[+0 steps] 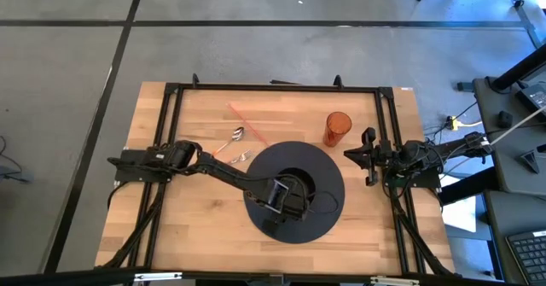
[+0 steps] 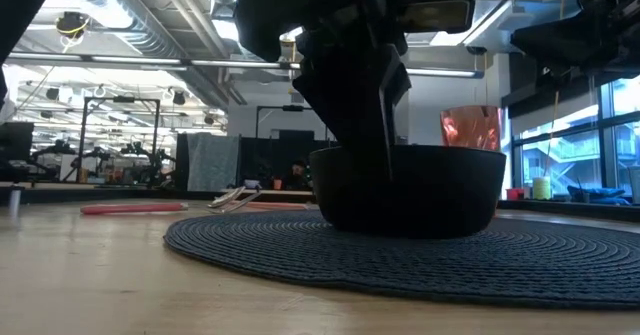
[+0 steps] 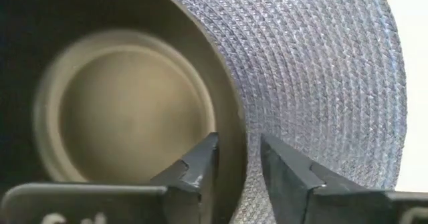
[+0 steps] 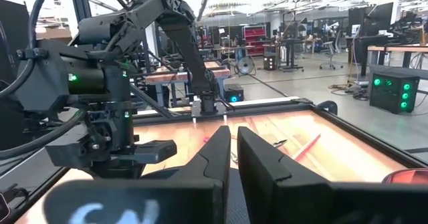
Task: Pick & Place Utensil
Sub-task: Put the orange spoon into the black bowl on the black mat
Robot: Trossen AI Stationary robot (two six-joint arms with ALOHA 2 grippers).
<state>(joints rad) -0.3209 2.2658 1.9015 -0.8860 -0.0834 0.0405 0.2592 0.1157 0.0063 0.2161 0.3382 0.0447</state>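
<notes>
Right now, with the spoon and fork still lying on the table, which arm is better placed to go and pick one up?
Probably the left. Its gripper straddles the bowl rim on the round mat, and the spoon and fork lie on that arm's side. The right gripper waits at the table's right edge, beyond the orange cup.

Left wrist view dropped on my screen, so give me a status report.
Left gripper jaws straddle dark bowl's rim on woven round placemat. Right gripper parked at right edge, jaws near shut. Metal utensils on wooden table, untouched.
</notes>
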